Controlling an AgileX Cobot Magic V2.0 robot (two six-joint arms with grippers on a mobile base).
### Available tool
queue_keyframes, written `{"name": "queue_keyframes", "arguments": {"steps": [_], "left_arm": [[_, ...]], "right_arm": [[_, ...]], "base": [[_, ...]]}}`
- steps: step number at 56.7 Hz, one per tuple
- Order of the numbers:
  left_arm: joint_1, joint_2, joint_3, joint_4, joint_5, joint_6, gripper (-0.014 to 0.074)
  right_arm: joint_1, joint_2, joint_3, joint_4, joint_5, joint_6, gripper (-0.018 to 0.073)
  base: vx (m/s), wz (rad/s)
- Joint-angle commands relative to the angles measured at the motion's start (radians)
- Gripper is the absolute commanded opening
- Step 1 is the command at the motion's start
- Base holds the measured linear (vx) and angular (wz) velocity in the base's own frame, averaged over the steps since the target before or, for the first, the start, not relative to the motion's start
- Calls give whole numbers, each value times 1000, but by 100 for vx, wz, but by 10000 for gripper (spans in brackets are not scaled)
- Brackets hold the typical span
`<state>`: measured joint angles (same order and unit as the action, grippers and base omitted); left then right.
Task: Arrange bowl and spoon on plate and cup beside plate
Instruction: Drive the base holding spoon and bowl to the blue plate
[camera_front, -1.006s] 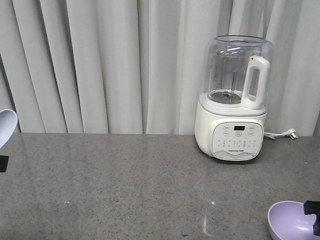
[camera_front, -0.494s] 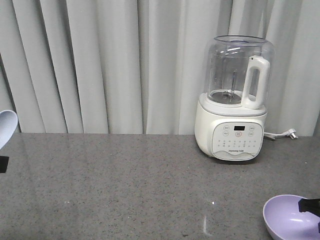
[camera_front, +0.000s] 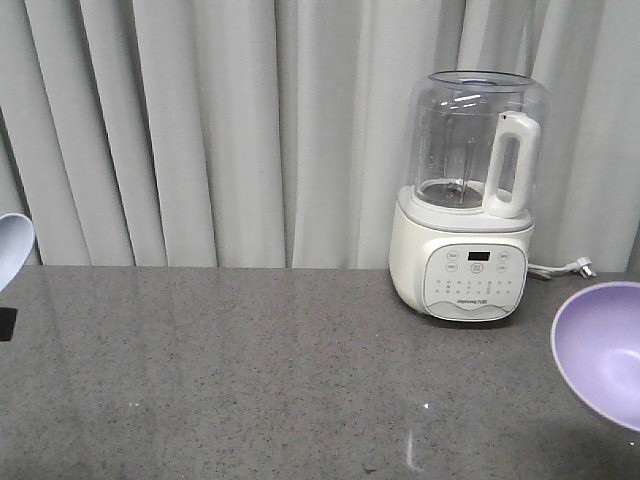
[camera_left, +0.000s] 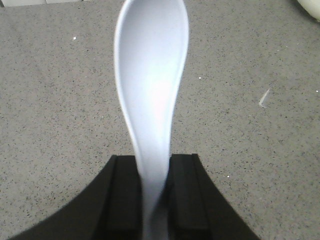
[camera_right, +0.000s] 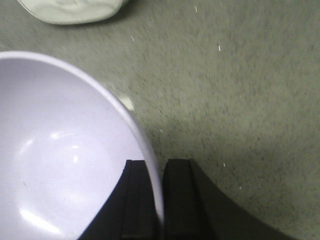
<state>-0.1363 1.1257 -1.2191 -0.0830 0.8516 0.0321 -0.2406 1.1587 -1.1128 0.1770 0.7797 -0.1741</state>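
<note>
In the front view the bowl (camera_front: 605, 350) runs off the frame at 4 o'clock and the spoon (camera_front: 8, 250) at 9 o'clock. The spoon's handle end is buried at 6 o'clock between the fingers of the left tool (camera_left: 153, 165). The lettering on the blender (camera_front: 465, 240) panel is too small to read.

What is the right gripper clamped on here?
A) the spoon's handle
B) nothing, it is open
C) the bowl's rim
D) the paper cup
C: in the right wrist view the right gripper has one finger inside and one outside the rim of the bowl, while the spoon sits in the left gripper.
</note>
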Motion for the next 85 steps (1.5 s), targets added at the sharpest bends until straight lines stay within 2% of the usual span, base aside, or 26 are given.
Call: {"name": "queue_keyframes", "arguments": {"steps": [1,21,85], "left_arm": [[1,-49,-24,-15,-86,2,-6],[1,-224,-24,-44,-91,1,-6],[1,-256,-24,-40,-105,1,-6]], "right_arm": [[-5,-147,-30,74,-60,-85,-11],[-5,-404,-30,176,-21,-105,-8],[-5,-407,-30,190,-34,-105,-8]], "base": [[0,0],[0,0],[-1,-2]]}}
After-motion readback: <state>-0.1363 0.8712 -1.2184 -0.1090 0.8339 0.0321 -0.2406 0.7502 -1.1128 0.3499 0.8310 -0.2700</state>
